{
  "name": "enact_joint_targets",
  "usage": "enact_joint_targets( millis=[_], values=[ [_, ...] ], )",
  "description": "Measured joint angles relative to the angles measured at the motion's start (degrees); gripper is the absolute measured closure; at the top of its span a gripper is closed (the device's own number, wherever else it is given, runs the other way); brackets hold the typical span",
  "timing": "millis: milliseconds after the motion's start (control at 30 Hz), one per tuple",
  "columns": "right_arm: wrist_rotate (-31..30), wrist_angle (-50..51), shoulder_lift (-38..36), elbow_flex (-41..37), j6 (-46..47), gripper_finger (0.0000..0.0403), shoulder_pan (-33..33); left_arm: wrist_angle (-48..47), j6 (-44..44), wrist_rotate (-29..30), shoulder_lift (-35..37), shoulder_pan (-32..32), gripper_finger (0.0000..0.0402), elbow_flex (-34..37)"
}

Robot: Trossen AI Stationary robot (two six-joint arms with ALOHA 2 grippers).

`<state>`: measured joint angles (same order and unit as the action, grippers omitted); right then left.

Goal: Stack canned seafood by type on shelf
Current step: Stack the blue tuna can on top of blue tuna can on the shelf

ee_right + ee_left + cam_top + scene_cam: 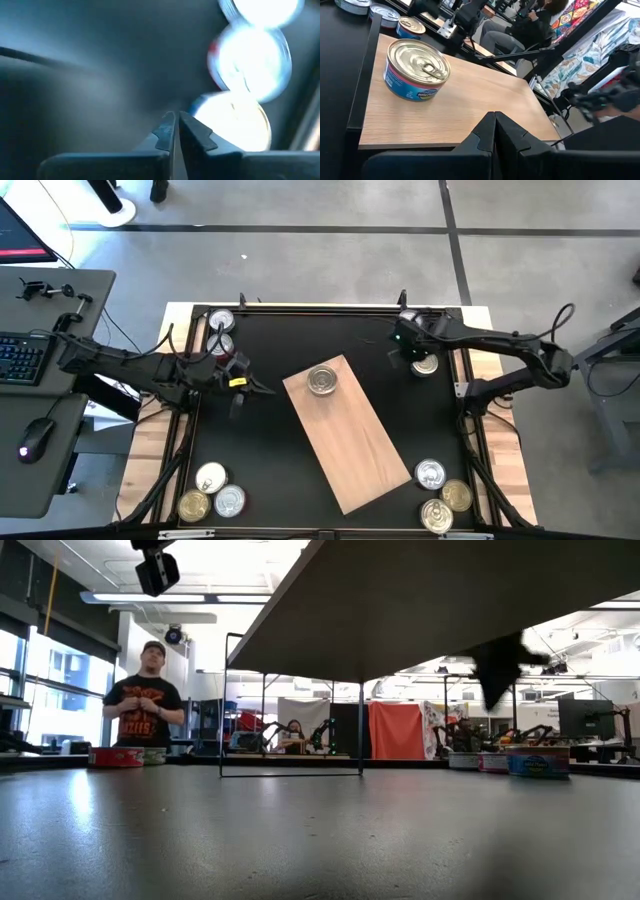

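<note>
While one tin [322, 380] sits on the far end of the shelf [355, 440], which lies slantwise mid-table, other tins [212, 490] cluster at the table's corners. Right gripper [412, 348], fingers pinched together on nothing, hovers beside a far-right tin [426, 364]. Left gripper [250, 387], likewise closed and empty, waits beside the shelf.

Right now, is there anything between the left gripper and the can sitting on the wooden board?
Nothing. In the high view, only bare black table and board lie between the shut left gripper and the can. The left wrist view agrees.
</note>
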<state>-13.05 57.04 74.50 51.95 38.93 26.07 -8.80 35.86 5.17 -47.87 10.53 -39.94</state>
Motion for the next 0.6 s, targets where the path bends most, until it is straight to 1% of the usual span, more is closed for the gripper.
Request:
enact_joint_targets(
  millis=[133,233,300,400,600],
  values=[
    [-0.38,-0.07,0.0,-5.81,3.89,0.04,2.36,0.15,-0.92,1.5,0.01,0.39,0.0402,0.0],
    [-3.21,-0.37,0.0,-6.49,5.95,0.04,2.05,2.64,-3.18,3.96,0.01,-0.27,0.0401,0.0],
    [-5.28,-0.05,0.0,-6.5,6.05,0.0402,1.98,5.95,-5.49,3.41,0.01,-1.43,0.0402,0.0],
    [-5.29,-0.02,0.17,-7.38,6.25,0.0402,3.4,9.69,-9.44,-3.76,0.01,-4.76,0.0402,0.0],
    [-2.98,-0.72,0.2,-11.05,9.56,0.0402,5.3,7.37,-10.61,-13.96,-0.07,-14.4,0.0401,0.0]
  ],
)
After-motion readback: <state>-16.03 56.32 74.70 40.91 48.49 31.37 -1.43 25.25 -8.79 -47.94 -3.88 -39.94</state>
